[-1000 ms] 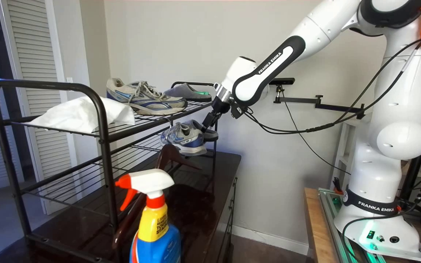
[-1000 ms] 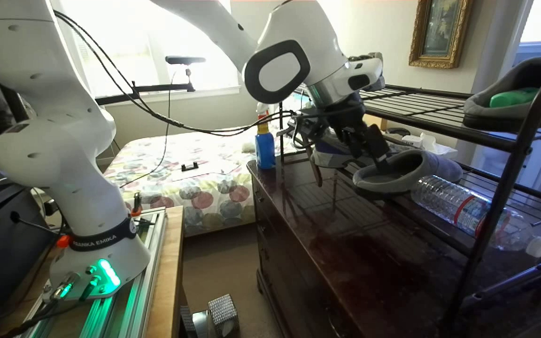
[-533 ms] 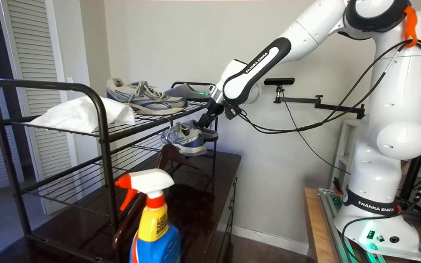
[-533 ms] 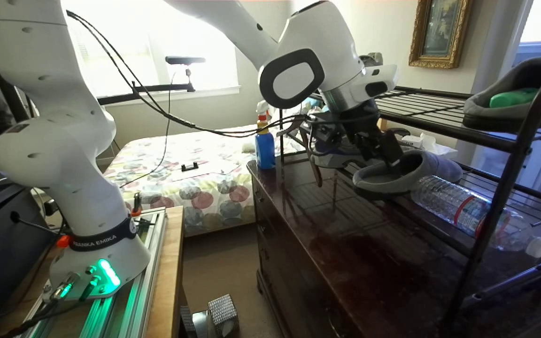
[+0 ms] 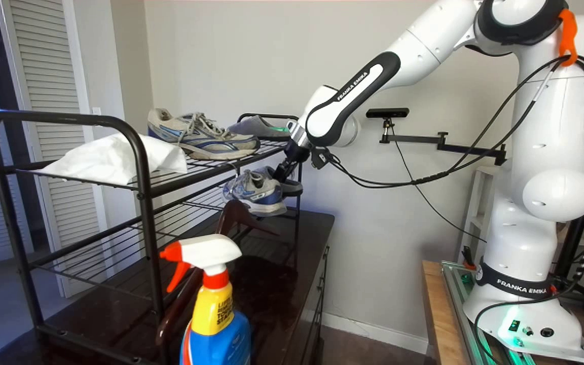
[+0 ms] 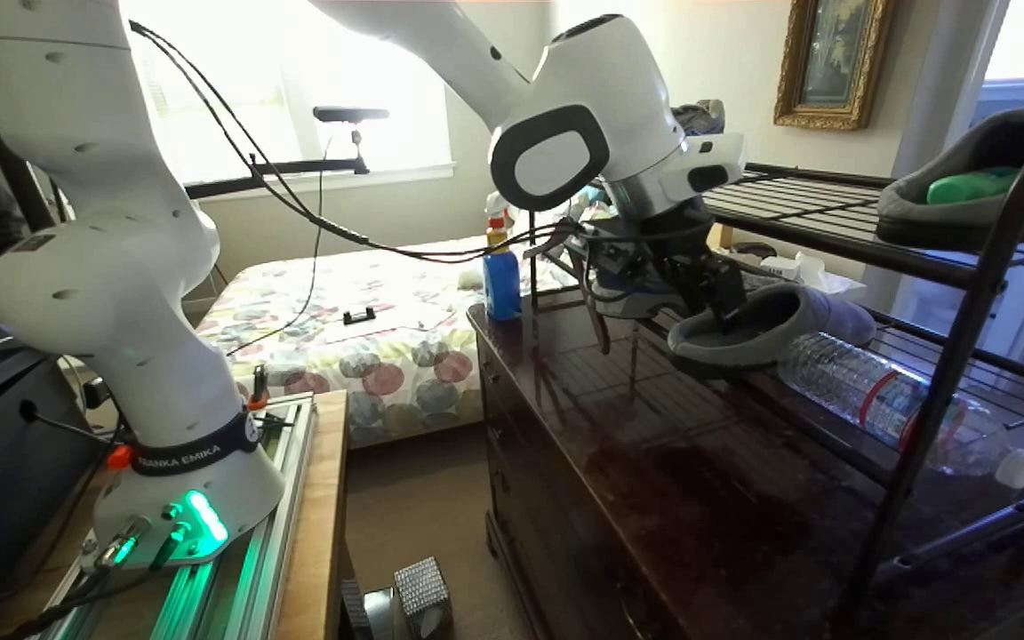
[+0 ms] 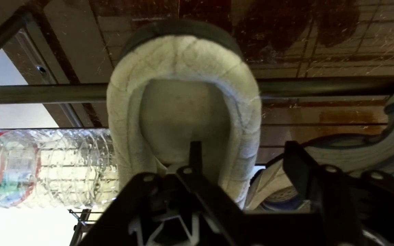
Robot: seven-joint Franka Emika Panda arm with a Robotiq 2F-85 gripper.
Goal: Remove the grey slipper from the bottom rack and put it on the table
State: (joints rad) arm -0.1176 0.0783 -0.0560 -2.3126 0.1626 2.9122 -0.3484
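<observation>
The grey slipper lies on the bottom rack, its open heel end jutting past the front rail. It also shows in an exterior view, partly behind a sneaker, and in the wrist view. My gripper is open. In the wrist view one finger is over the slipper's foot opening and the other is outside it, with the slipper's side wall between them. In both exterior views the gripper reaches down at the slipper; contact cannot be told. The dark brown table is below the rack.
A laced sneaker is beside the slipper, near the outer finger. A plastic bottle lies on its other side. The upper shelf holds another slipper, a sneaker and a white bag. A hanger and spray bottle stand nearby.
My arm has moved toward the rack, then slightly down, and the gripper has turned a little over the slipper. The slipper has not visibly moved.
</observation>
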